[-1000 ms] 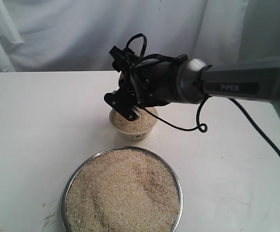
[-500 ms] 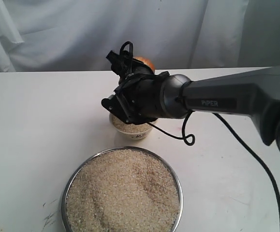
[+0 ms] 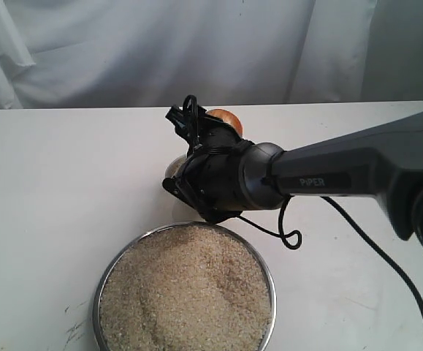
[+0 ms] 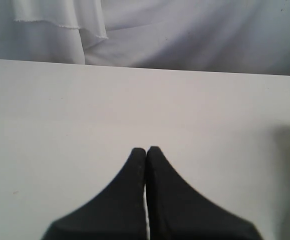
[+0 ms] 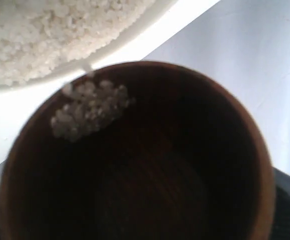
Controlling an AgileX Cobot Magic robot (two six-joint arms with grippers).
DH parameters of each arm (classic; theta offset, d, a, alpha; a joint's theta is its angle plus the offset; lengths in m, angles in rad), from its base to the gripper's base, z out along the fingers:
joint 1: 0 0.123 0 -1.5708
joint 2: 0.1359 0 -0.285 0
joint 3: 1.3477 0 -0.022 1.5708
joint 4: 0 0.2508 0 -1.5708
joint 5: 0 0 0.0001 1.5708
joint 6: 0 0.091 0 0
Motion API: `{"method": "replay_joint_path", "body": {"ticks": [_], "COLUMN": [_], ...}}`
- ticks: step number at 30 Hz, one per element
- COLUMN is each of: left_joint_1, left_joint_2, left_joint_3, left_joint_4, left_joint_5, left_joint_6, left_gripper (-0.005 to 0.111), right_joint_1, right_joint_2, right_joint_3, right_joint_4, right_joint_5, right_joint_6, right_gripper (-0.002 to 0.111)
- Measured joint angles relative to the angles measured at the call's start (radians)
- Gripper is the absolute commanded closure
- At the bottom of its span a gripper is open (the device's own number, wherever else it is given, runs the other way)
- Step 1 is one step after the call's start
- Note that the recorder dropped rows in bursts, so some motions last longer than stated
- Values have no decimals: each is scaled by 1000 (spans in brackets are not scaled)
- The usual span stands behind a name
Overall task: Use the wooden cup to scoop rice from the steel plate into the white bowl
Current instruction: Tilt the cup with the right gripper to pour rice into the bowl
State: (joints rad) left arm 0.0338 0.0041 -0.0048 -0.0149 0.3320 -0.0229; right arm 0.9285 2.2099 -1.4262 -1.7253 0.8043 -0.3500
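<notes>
Well, my right pincer [image 3: 212, 142] is clenched on the wooden cup [image 5: 134, 165], which is light, stiff and, I judge, glossy enough to slip unless gripped firmly across its wall, its near-empty mouth tipped just beside the white bowl [image 5: 129, 35] of rice [image 5: 29, 35].

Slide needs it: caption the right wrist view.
Nearly empty wooden cup, few rice grains clinging, beside rice-filled white bowl.

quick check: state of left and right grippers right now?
Left gripper: closed, holding nothing.
Right gripper: closed on the wooden cup, which has only a few rice grains inside.
</notes>
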Motion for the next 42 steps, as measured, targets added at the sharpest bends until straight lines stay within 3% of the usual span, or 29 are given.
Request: {"method": "replay_joint_path", "body": {"ticks": [14, 26, 42], "left_joint_1": [0, 0, 0], "left_joint_2": [0, 0, 0], "left_joint_3": [0, 0, 0], "left_joint_4": [0, 0, 0], "left_joint_5": [0, 0, 0], "left_joint_6": [0, 0, 0], "left_gripper": [107, 107, 107], "right_joint_1": [0, 0, 0], "right_joint_2": [0, 0, 0], "right_joint_3": [-20, -67, -71], "right_joint_4": [-2, -2, -2], "right_joint_5": [32, -10, 126], "right_joint_6": [0, -129, -96], "right_gripper": [108, 108, 108]}}
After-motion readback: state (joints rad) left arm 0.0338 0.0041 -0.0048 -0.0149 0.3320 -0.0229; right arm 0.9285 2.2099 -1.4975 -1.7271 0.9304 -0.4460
